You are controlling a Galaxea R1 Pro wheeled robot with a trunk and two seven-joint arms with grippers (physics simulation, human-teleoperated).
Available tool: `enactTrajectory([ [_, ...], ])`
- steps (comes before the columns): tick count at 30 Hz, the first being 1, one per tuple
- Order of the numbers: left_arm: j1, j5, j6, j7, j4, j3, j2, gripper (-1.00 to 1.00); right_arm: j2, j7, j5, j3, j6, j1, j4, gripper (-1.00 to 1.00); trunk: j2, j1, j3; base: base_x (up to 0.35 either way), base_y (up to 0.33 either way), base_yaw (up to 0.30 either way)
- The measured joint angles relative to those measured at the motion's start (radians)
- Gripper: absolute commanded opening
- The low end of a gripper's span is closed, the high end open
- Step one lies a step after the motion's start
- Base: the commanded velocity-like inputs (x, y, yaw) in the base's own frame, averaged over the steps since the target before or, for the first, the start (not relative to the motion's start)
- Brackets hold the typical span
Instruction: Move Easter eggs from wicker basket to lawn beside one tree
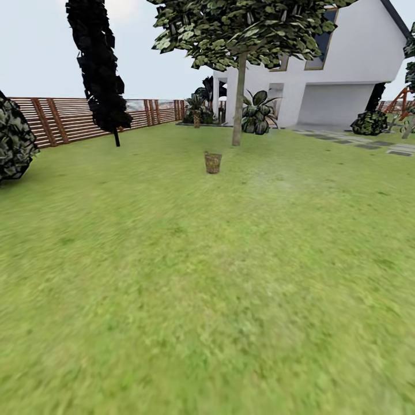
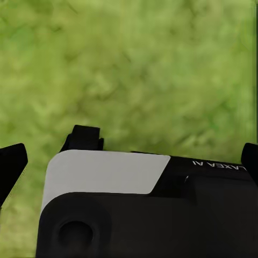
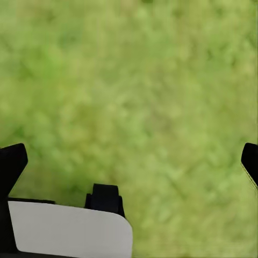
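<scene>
The wicker basket [image 1: 212,162] stands small and far off on the lawn [image 1: 207,276], a little in front of the tree [image 1: 238,109] with its grey-brown trunk and leafy crown. No Easter eggs can be made out at this distance; the basket's inside is hidden. In the left wrist view, my left gripper [image 2: 130,161] hangs over grass, its dark fingertips [image 2: 11,164] wide apart, open and empty, with part of the robot's white and black body below it. In the right wrist view, my right gripper [image 3: 130,161] is likewise open over bare grass.
A dark conifer [image 1: 98,69] and a brown slatted fence [image 1: 63,118] stand at the back left, with a dark bush [image 1: 14,141] at the left edge. The white house [image 1: 346,75], palms [image 1: 256,112] and grey stepping stones [image 1: 369,144] lie behind and to the right.
</scene>
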Motion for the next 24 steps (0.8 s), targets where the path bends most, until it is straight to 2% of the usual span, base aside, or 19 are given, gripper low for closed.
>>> enactTrajectory([
  [24,0.0,0.0,0.0,0.0,0.0,0.0,0.0,1.0,0.002,0.0,0.002,0.0,0.0,0.0,0.0,1.0,0.0,0.0,0.0,0.337,0.0,0.0],
])
